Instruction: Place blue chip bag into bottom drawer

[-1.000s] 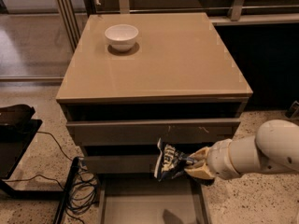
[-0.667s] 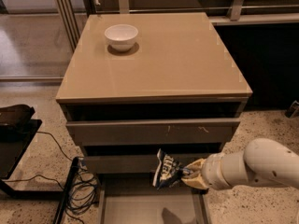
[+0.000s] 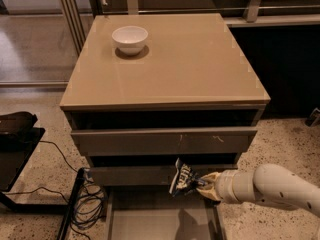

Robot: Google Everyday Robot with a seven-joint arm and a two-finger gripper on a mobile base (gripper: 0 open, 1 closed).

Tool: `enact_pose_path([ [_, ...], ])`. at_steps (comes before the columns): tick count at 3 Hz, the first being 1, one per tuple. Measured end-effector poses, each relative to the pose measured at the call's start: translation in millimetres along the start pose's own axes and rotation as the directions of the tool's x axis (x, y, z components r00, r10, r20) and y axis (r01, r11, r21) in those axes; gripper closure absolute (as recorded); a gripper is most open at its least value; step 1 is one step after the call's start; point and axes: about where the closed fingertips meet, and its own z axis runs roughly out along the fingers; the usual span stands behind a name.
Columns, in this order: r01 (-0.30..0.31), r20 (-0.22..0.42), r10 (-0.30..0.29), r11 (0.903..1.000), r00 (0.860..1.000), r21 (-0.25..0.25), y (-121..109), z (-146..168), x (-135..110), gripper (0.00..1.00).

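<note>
The blue chip bag [image 3: 182, 178], dark navy with white lettering, hangs in front of the middle drawer front, just above the open bottom drawer [image 3: 150, 224]. My gripper [image 3: 201, 182] comes in from the right on a white arm and is shut on the bag's right edge. The bottom drawer is pulled out at the foot of the taupe-grey cabinet; its flat grey floor shows below the bag, with the bag's shadow on it.
A white bowl [image 3: 130, 38] stands on the cabinet top [image 3: 200, 59] at the back left. Two grey-fronted drawers [image 3: 165, 141] sit above the bottom one. Black cables [image 3: 87, 199] and a black stand [image 3: 15, 144] lie on the speckled floor at left.
My arm has drawn lower, and the bag has come down a little with it, closer over the open bottom drawer.
</note>
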Motion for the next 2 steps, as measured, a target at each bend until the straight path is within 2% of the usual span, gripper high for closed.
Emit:
enact_pose_path([
  [1, 0.002, -0.001, -0.002, 1.0000, 1.000, -0.002, 1, -1, -1, 1.00],
  [2, -0.004, 0.022, 0.005, 0.9995, 1.000, -0.032, 1, 18, 2, 1.00],
])
